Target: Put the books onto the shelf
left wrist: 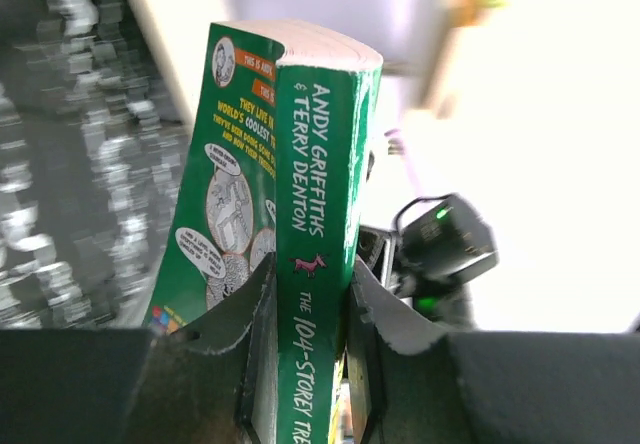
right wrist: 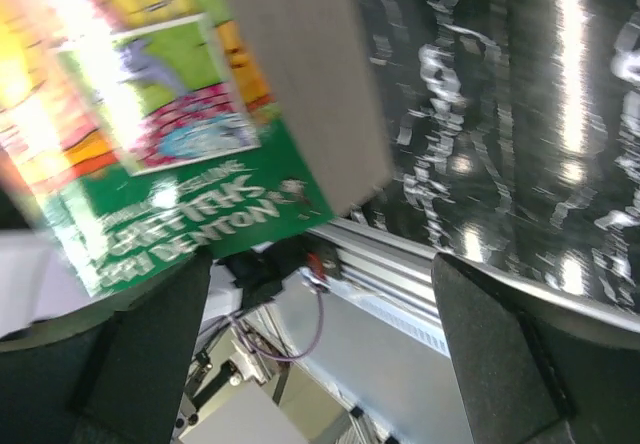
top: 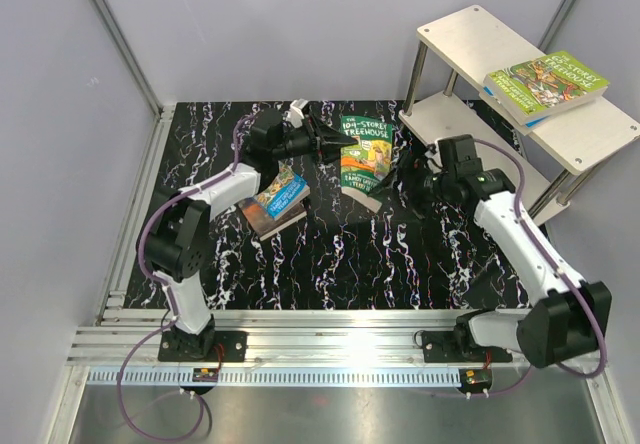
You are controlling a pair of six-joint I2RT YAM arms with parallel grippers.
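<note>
Black white-veined tabletop (top: 330, 274), ribbed aluminium rail (top: 330, 349), pale enclosure walls (top: 60, 114)

A robotics lab test cell is shown. The tabletop (top: 330, 274), covered in black marbled sheet, is enclosed at 9, 12 and 3 o'clock by plain grey panels (top: 60, 114) held in aluminium posts (top: 112, 29). At 6 o'clock two arms (top: 215, 199) are bolted to a slotted aluminium rail (top: 330, 349), and purple cables (top: 135, 419) are looped from their bases over bare sheet metal (top: 330, 414). A shelf (top: 460, 34) at 2 o'clock and a green book (top: 362, 154) at 12 o'clock are seen inside the enclosure.
</note>
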